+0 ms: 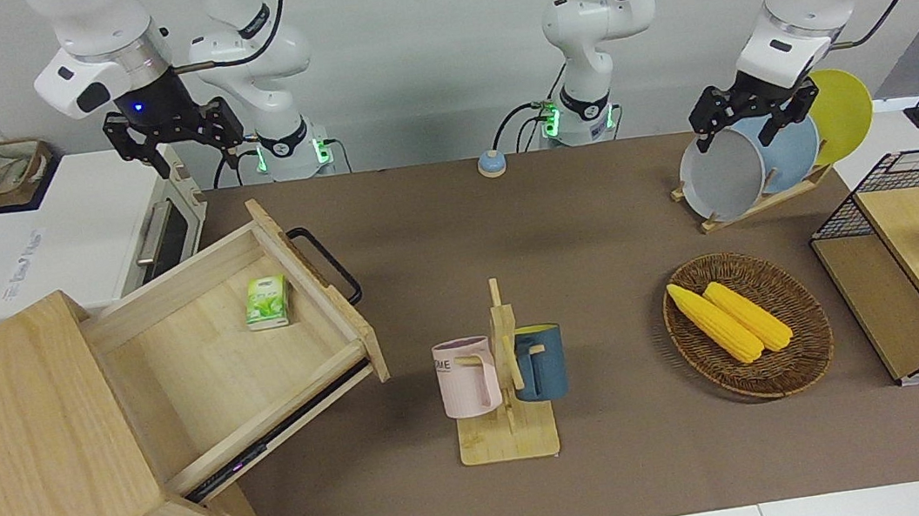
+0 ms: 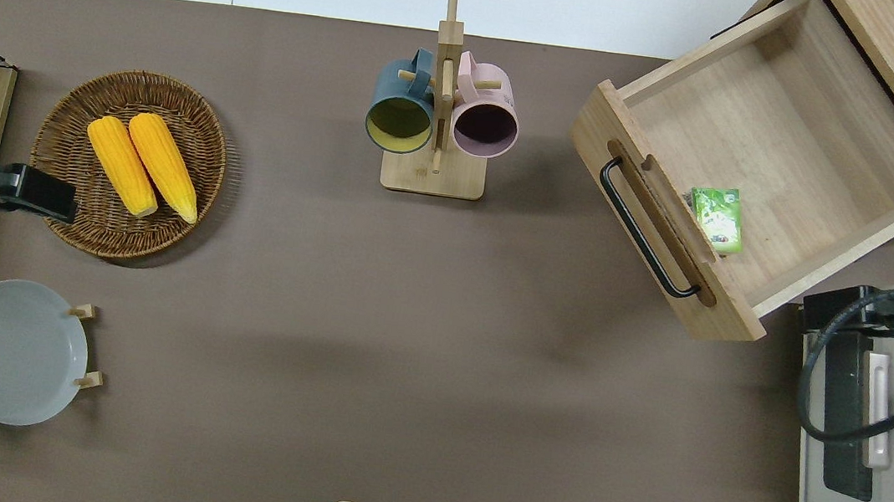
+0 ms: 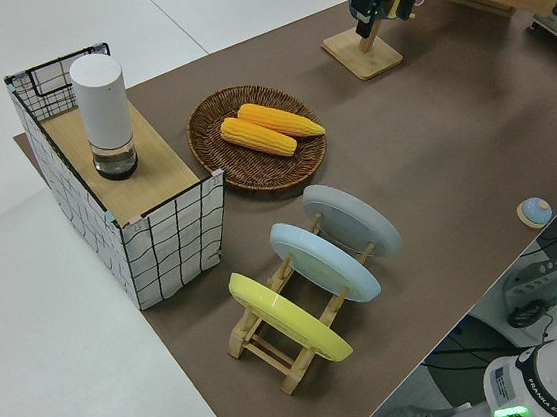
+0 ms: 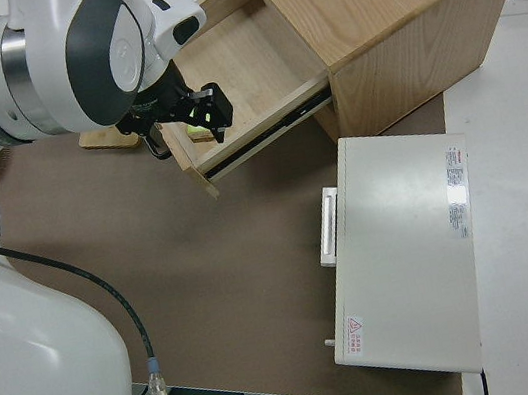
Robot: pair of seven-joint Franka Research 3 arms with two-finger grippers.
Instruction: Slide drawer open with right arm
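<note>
The big light-wood box [image 1: 37,459] at the right arm's end of the tabletop [image 1: 577,217] is cut off at the frame edge in every view, so its full shape never shows. Its drawer [image 1: 234,347] stands pulled well out, a wide shallow tray of pale, smooth-grained wood, with the flat front panel angled toward the middle of the tabletop and the black metal loop handle [image 1: 329,263] standing off it. Inside, close to the front panel, lies 1 small green packet [image 1: 267,302] (its print is too small to read).

The white oven [image 1: 115,234] sits beside the box, nearer to the robots, boxy, with a silver bar handle; the right arm's cable crosses it in the overhead view and hides part of its door.

The right pincer [image 1: 174,144] hangs in the air with its black fingers spread apart and nothing between them. In the overhead view only a dark edge of it shows, over the corner of the oven next to the drawer, clear of the handle and touching neither.

The left arm is parked; the left pincer [image 1: 745,118] is apart.

Toward the left arm's end, a round woven basket [image 1: 788,367] holds 2 yellow corn cobs [image 1: 730,319].
</note>
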